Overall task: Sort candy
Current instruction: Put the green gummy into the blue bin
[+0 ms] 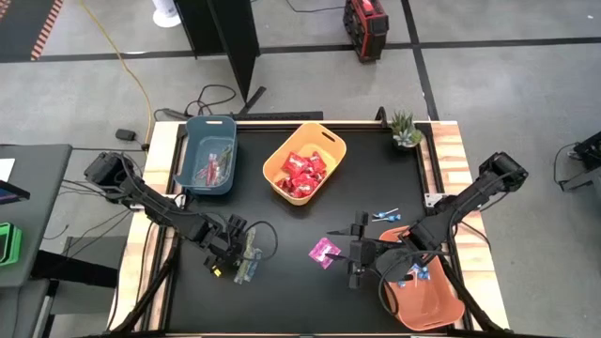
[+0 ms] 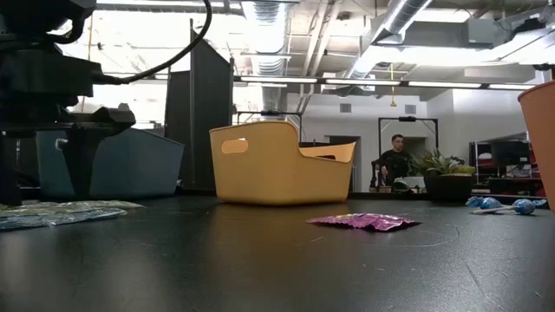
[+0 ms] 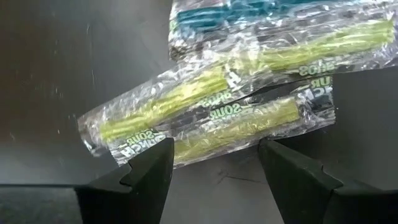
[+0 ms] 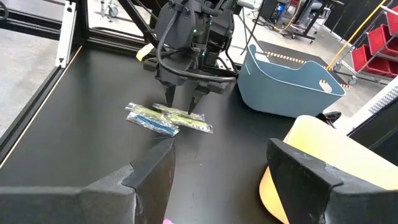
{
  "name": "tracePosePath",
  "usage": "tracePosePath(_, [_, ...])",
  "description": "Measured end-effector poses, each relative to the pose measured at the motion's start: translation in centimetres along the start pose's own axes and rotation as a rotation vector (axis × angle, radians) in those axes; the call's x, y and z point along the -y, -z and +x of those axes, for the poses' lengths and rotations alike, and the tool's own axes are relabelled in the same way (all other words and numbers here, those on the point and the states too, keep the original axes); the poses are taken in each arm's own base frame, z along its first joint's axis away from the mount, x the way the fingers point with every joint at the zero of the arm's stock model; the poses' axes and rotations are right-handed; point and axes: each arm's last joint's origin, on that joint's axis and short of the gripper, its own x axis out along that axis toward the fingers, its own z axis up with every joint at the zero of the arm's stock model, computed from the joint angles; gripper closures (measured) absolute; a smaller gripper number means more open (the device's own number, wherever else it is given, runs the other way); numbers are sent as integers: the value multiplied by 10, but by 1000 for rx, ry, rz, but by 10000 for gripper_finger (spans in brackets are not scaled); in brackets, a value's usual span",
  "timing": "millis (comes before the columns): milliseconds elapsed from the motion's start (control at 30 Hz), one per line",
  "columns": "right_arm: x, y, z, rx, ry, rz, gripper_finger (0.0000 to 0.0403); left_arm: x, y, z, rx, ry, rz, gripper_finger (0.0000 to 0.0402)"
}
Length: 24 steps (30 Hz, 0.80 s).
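Three clear stick packets with green or blue sticks (image 3: 211, 99) lie flat in a loose pile near the table's left near corner (image 1: 246, 268). My left gripper (image 3: 214, 168) is open and points down at them, both fingers along the same long edge of the nearest packet, and I see no touch; the right wrist view shows it over the pile (image 4: 184, 99). A magenta square packet (image 1: 324, 251) lies flat mid-table (image 2: 364, 222). My right gripper (image 1: 355, 255) is open just right of it, holding nothing (image 4: 221, 168). Two blue lollipops (image 1: 385, 216) lie on the table.
The blue bin (image 1: 192, 155) at far left holds stick packets. The yellow bin (image 1: 331, 145) in the middle holds red packets. The orange bin (image 1: 441, 300) at the near right corner holds blue lollipops. A small plant (image 1: 406, 130) stands at the far right corner. A person (image 2: 397, 160) sits far behind.
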Motion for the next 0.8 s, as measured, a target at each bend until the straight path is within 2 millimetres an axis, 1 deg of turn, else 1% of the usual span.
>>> tracePosePath(167, [0, 0, 0, 0, 0, 1, 134, 1, -1, 5, -3, -3, 49, 167])
tracePosePath(367, [0, 0, 0, 1, 0, 1, 134, 2, -2, 5, 11, -3, 35, 208])
tracePosePath(500, [0, 0, 0, 1, 0, 2, 134, 3, -10, -7, 9, -52, 45, 230])
tracePosePath(567, [0, 0, 0, 1, 0, 1, 134, 4, -14, -12, 4, -87, 98, 230])
tracePosePath(633, [0, 0, 0, 1, 0, 1, 134, 5, -18, -15, 31, -83, 136, 222])
tracePosePath(800, [0, 0, 0, 2, -1, 4, 134, 10, -19, -2, -16, -34, 220, 194])
